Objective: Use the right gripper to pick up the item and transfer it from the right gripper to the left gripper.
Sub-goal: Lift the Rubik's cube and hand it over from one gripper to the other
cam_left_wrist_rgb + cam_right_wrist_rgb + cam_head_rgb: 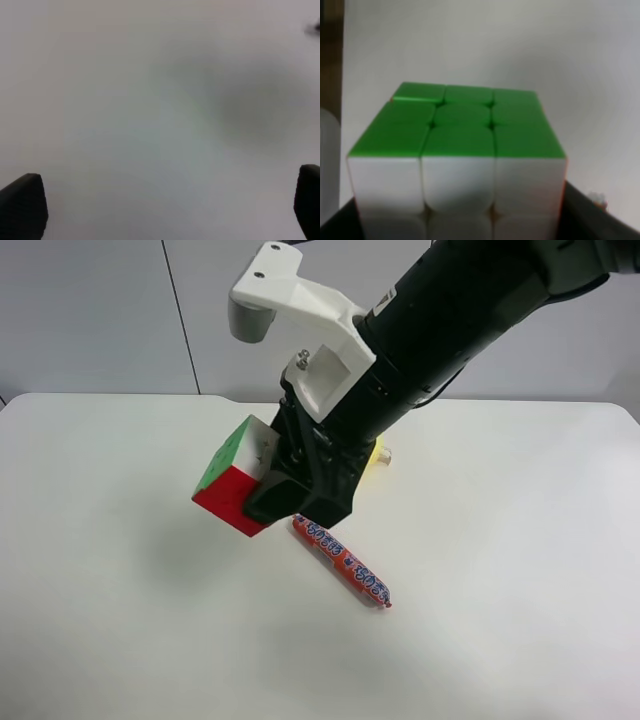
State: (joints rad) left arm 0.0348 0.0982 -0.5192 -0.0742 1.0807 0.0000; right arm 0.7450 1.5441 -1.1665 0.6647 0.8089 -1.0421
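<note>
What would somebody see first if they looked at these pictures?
A colourful puzzle cube, green, white and red, hangs in the air above the white table, pinched by the black right claw. Lower down, an orange-red sausage stick lies on the table.

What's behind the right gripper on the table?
A sliver of a yellow object shows past the right gripper, which is shut on the puzzle cube. The arm covers the rest, so its shape cannot be told. The sausage stick lies in front.

Robot lab setup, plain white table [120,630], pale panelled wall [90,320] behind, black robot arm [455,310] overhead
</note>
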